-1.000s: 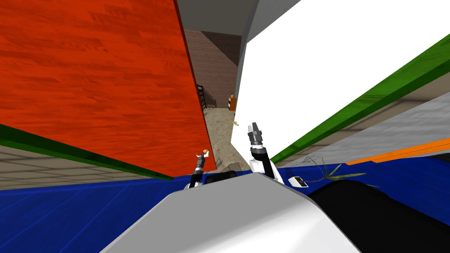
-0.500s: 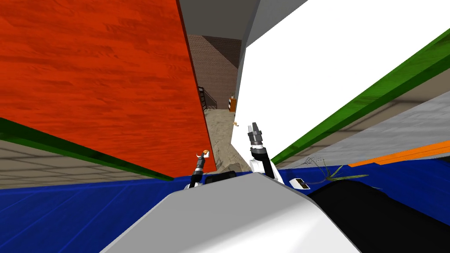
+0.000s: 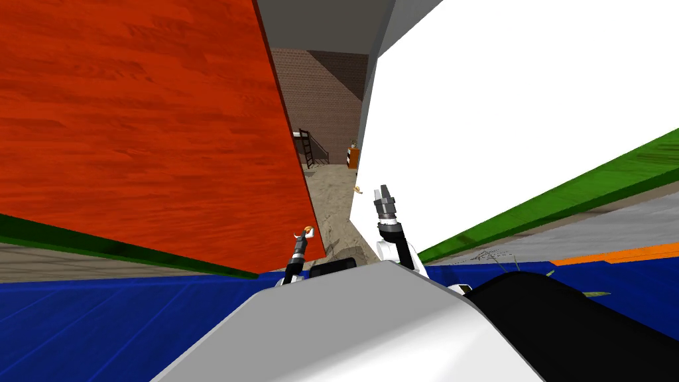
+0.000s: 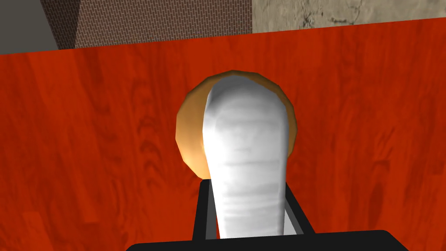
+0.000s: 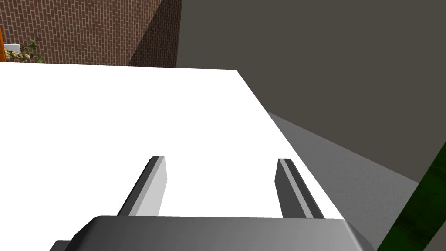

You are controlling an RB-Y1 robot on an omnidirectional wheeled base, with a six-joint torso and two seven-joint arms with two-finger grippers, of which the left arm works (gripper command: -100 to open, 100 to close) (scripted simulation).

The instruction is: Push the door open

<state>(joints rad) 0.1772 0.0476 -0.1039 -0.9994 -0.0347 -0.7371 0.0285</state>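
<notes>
Red wood-grain door point(image 3: 146, 132) stands ajar on the robot's left, its free edge beside a gap onto a sandy floor point(image 3: 335, 205) and a brick wall point(image 3: 318, 93). Left end effector point(image 4: 247, 191) is clamped on the door's white lever handle point(image 4: 246, 139), which is backed by a round orange plate point(image 4: 189, 130). Right end effector point(image 5: 220, 162) is raised by the white door leaf, fingers spread, gripping nothing.

Head camera looks forward and down, about level: door point(image 3: 146, 119) at ten o'clock, white door leaf at two. Left wrist camera hugs that door; right wrist camera faces the white door leaf.
</notes>
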